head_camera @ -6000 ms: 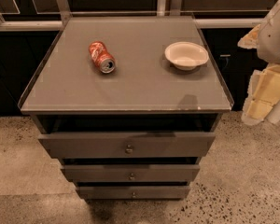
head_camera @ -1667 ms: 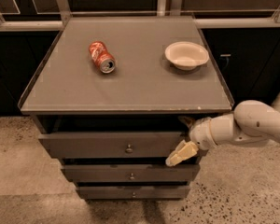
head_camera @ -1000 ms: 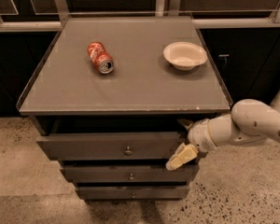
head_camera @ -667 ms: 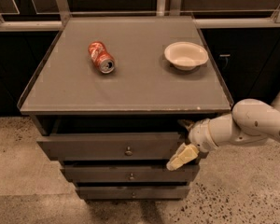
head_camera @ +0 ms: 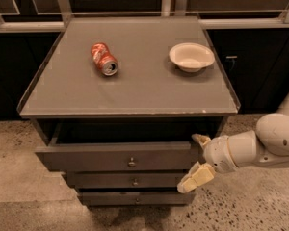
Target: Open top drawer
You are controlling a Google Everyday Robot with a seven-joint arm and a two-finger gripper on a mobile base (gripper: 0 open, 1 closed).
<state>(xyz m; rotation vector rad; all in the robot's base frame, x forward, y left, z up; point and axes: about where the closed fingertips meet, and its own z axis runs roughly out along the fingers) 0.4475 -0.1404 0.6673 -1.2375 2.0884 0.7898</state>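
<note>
The top drawer (head_camera: 86,159) is dark grey with a small round knob (head_camera: 131,162) at its centre. It stands partly pulled out from under the cabinet top, and a dark gap shows behind its front. My gripper (head_camera: 198,159) is at the right end of the drawer front. It is open, with one cream fingertip (head_camera: 201,139) at the panel's top edge and the other lower, by the panel's bottom corner. The white arm (head_camera: 260,146) comes in from the right.
A crushed red soda can (head_camera: 104,59) and a white bowl (head_camera: 191,56) lie on the grey cabinet top (head_camera: 135,93). Two narrower drawers (head_camera: 101,181) sit below the top one. Dark cabinets stand behind and at both sides. The floor (head_camera: 260,201) is speckled.
The top drawer front has come out a little further towards the camera. My gripper has moved with it, slightly down and forward in the view.
</note>
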